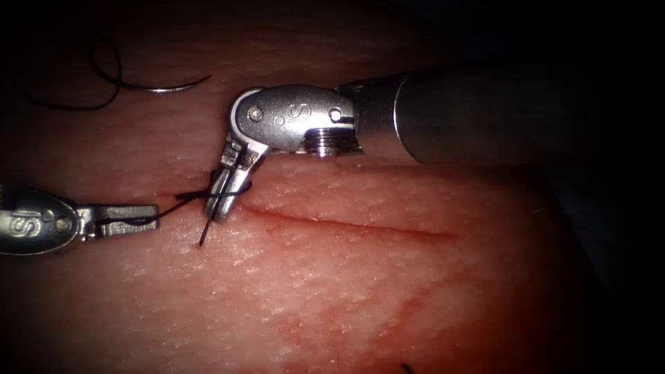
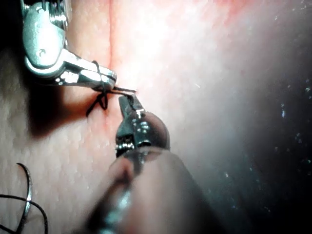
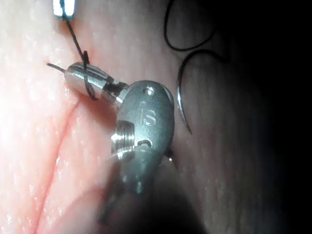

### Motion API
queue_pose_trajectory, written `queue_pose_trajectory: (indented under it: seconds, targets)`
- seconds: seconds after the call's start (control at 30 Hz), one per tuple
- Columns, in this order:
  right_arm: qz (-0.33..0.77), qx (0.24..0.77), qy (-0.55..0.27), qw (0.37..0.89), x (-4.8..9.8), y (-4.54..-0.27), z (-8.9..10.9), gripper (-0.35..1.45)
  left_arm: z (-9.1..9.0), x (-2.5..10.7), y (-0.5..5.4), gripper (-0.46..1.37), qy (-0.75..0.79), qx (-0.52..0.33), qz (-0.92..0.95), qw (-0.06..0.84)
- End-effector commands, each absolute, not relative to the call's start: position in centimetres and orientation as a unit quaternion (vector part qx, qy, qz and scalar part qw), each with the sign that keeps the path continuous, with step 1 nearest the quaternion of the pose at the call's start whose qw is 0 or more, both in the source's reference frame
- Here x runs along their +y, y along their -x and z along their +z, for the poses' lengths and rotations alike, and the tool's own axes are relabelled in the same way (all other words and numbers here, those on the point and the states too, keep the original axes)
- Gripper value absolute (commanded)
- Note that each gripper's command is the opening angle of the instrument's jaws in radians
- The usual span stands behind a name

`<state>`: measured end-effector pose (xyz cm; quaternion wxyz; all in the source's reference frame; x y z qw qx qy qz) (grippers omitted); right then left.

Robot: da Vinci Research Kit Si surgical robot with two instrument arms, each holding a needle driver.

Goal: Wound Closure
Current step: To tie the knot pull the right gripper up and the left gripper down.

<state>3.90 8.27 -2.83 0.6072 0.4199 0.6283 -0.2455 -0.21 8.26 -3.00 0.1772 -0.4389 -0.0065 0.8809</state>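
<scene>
Tissue (image 1: 360, 291): pale pink pork belly, pebbled skin; I saw it run past the endoscope view's edges into darkness on the right.
Cut (image 1: 346, 223): thin red line running rightward from the tools' meeting point; edges lay close together; faint red fluid (image 1: 388, 312) tinged the skin below it.
Needle (image 1: 166, 87): curved, lying free on the tissue at upper left, well apart from both tools, not in the tissue; neither tool held it.
Thread (image 1: 128, 221): dark strand; one length trailed in loops from the needle, another ran from the left tool to the right tool's jaws and wrapped around them at the cut's left end.
Short tail (image 1: 205, 232): a loose end stuck out below the wrap.
Left tool (image 1: 149, 212): I read its jaws as closed on the thread, left of the cut.
Right tool (image 1: 223, 201): jaws pressed together, thread looped around them; I could not tell whether anything was gripped at the tips.
Hard to make out: how the strands crossed at the wrap.
Open room: bare tissue lay below the cut and around the needle.
</scene>
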Motion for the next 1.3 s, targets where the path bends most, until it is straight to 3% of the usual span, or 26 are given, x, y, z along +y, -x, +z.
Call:
queue_pose_trajectory:
  seconds: [0.03,1.3]
  targets:
    - [-0.237,0.628,-0.418,0.612,8.3,-3.9,-2.8,-0.35,-3.0,8.2,0.21,-0.35,0.439,-0.009,0.881,0.176]
    - [-0.155,0.618,-0.393,0.663,8.6,-3.84,-2.6,-0.35,-4.0,6.9,0.47,-0.35,0.448,-0.018,0.883,0.136]
